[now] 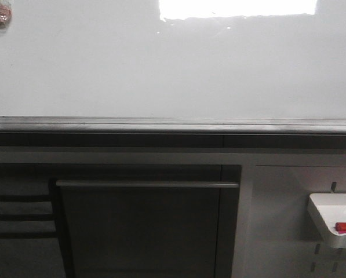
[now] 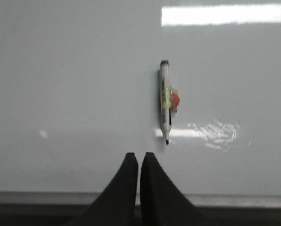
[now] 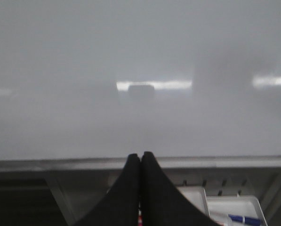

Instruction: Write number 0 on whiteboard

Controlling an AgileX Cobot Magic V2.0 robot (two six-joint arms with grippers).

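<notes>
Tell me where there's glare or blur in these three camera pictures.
Front view: a blown-out ceiling-light reflection along the top of the large glossy whiteboard. Left wrist view: a bright glare bar up high and the black-tipped marker slightly soft. Right wrist view: the board hazy, with smeared reflections.

Below the board's rail runs a pale cabinet front (image 1: pixel 161 155) with a dark recessed panel (image 1: pixel 144 231) crossed by a long grey bar handle (image 1: pixel 147 184). To the right, a slotted white panel (image 1: pixel 283 231) carries a small white tray (image 1: pixel 326 211).
</notes>
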